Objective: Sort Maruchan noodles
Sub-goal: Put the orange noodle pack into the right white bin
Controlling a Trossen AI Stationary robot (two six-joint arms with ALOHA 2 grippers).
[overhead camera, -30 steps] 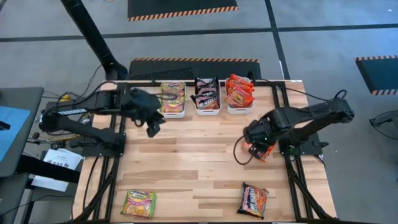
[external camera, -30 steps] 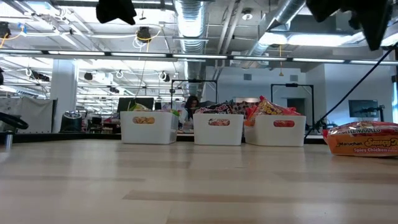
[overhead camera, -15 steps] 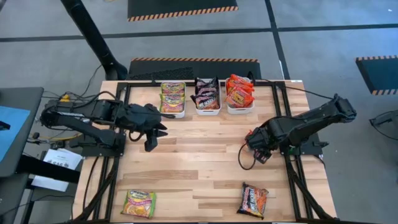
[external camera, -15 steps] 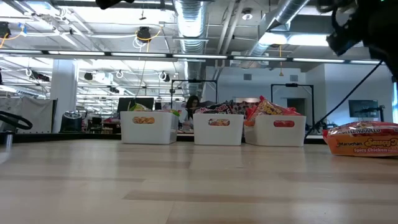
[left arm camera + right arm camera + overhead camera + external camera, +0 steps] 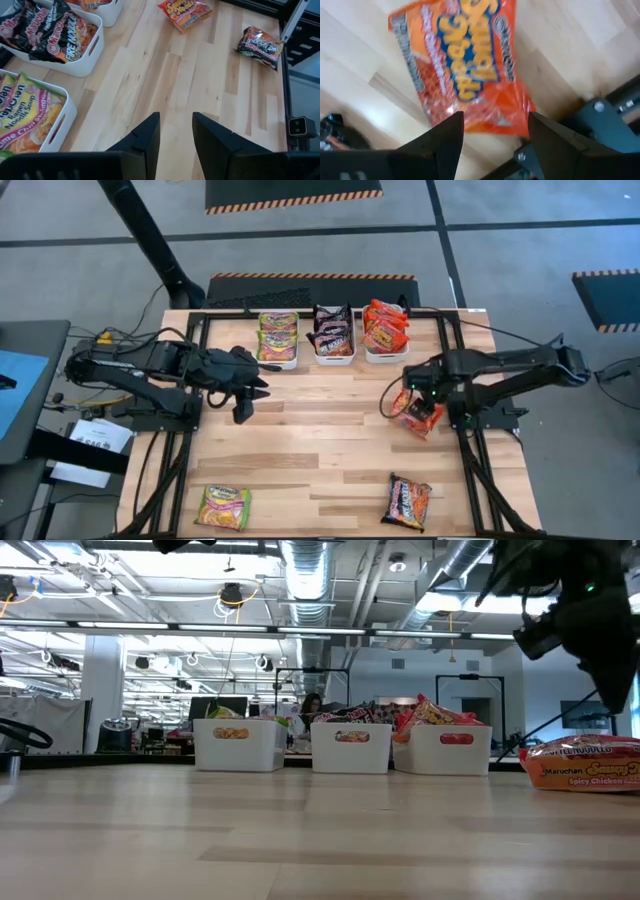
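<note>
Along the far edge of the desk point(image 5: 320, 442) stand three white bins in a row: the left bin point(image 5: 278, 361) holds green-yellow packets, the middle bin point(image 5: 333, 357) dark ones, the right bin point(image 5: 385, 356) red-orange ones. This is a sort by colour, and it is partly done.

Three Maruchan packets lie loose. An orange packet point(image 5: 418, 413) lies near the desk's right edge, just beside the frame rail. A dark packet point(image 5: 407, 501) lies near the front edge, right of centre. A green-yellow packet point(image 5: 223, 507) lies at the front left.

The right claw point(image 5: 420, 404) hangs directly over the orange packet, fingers spread wide to either side of it in the right wrist view point(image 5: 460, 65), nothing pinched. I judge it is lined up for a pick of this packet, which belongs in the right bin.

The left claw point(image 5: 243, 385) is parked just in front of the left bin, above bare wood. Its fingers point(image 5: 145, 140) stand partly apart and hold nothing.

Clearance: the middle of the desk is open, so the run from the orange packet to the right bin is unobstructed. The hazard is the rail and cable close beside the packet; a finger coming down on that side has little room. The bins are full to the rim, so a dropped packet may slide off.
</note>
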